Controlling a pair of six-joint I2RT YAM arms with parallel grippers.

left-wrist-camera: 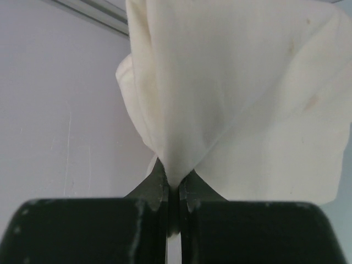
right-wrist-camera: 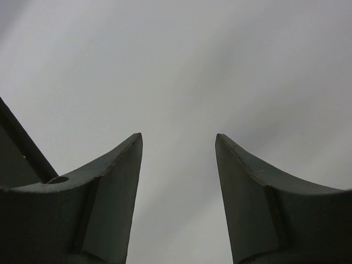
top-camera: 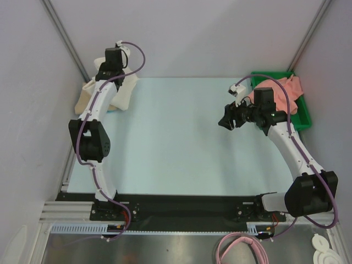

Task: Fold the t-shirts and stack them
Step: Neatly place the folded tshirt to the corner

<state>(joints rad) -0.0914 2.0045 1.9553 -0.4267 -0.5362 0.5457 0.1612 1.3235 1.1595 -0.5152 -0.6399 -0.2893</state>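
Observation:
My left gripper [top-camera: 113, 71] is at the table's far left corner, shut on a pinch of the cream-white t-shirt [top-camera: 127, 91]. In the left wrist view the jaws [left-wrist-camera: 175, 176] are closed on a point of this shirt [left-wrist-camera: 236, 99], which fans out beyond them. A tan-beige t-shirt [top-camera: 86, 98] lies bunched by the left wall, partly hidden by the arm. The salmon-pink t-shirt [top-camera: 287, 91] is heaped in the green tray [top-camera: 301, 118] at the far right. My right gripper [top-camera: 226, 122] is open and empty over the table, left of the tray; its view [right-wrist-camera: 179, 140] shows mostly pale tabletop.
Grey walls close in the table on the left, back and right, with metal rails in the back corners. The pale blue tabletop [top-camera: 176, 143] lies between the arms. Purple cables trail from both arms.

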